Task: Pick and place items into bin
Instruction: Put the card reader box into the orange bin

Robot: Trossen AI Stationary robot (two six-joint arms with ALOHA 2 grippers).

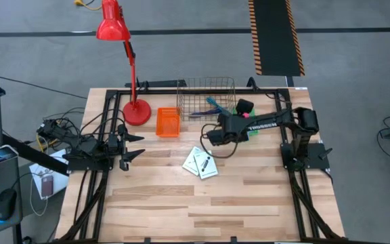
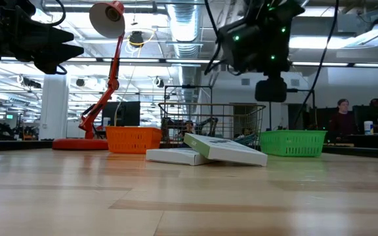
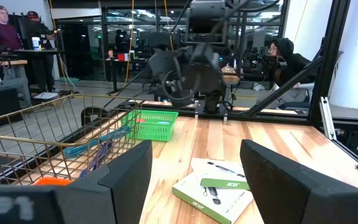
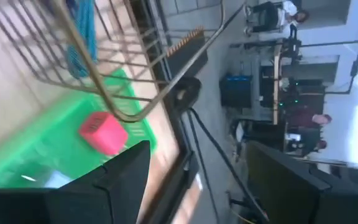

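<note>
**Packets lie just below the right gripper in the overhead picture**

While the wire bin (image 1: 207,98) at upper centre of the high view already holds a teal bundle of cord and a purple one, two flat white packets (image 1: 201,163) are left on the bare table (image 1: 249,203), overlapping, just below centre. The right gripper (image 1: 206,137) hangs raised at centre frame, fingers spread and empty, with the packets close below it and slightly to the left in that picture. The left gripper (image 1: 138,146), also spread and empty, waits at left centre, clearly farther from them. The left packet's long edges run diagonally, lower left to upper right. A red block (image 4: 102,132) sits in the green basket (image 1: 252,129) under the right arm. By my reading the right arm is the one to descend, turning its wrist to span a packet's short side.
</note>
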